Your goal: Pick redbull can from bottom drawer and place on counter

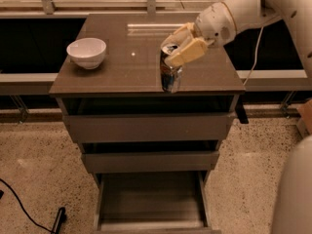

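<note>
Nearest the camera, the bottom drawer point(151, 201) stood pulled fully out over the speckled floor point(39, 165), its flat interior holding nothing that could be made out. A black cable point(22, 206) trailed across the floor at the lower left, ending near a small dark object point(59, 218), and a pale rounded part of the robot's body point(292, 189) filled the lower right corner. Above the open drawer sat the plain front of the middle drawer point(148, 161), and above that the front of the top drawer point(148, 128), with a dark gap over each. Next came the glossy grey-brown tabletop point(112, 77) of the cabinet. The redbull can point(171, 77) stood roughly upright close to the front edge, right of centre. Its base was at the surface or just above it, and whether it touched could not be told. The gripper point(171, 50) reached in from the right at the can's upper part, its tan fingers point(187, 51) closed on the can, one on the near side and one on the far side of the silver top. The white arm point(234, 13) ran back from the gripper to the upper right corner, with a thin pale cable point(256, 48) hanging below it. Farther back and to the left, a white bowl point(87, 52) rested on the tabletop, well apart from the can. Beyond the cabinet's rear edge a metal rail point(146, 4) crossed the scene.
</note>
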Robot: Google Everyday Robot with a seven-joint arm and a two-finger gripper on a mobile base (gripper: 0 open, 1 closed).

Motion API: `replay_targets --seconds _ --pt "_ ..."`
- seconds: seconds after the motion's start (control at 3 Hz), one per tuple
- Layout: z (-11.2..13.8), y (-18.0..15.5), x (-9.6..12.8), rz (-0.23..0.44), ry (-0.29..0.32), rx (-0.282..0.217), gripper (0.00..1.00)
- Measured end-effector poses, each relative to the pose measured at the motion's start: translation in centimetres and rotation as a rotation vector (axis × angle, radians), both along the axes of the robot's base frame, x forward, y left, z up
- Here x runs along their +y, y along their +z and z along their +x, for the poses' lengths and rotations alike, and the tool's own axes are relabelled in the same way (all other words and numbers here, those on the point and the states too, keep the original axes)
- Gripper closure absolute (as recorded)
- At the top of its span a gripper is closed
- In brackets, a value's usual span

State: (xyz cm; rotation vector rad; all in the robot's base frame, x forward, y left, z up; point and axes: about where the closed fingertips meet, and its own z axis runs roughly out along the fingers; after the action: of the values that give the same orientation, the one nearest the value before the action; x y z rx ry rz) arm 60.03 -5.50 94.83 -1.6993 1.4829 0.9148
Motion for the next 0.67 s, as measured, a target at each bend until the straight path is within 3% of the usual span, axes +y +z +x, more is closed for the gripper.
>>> replay_targets --seconds 0.33,0.67 --pt "4.39 3.59 1.65 0.044 -0.061 -0.047 1.0" --pt "4.39 3.59 1.65 0.044 -0.061 -0.047 1.0"
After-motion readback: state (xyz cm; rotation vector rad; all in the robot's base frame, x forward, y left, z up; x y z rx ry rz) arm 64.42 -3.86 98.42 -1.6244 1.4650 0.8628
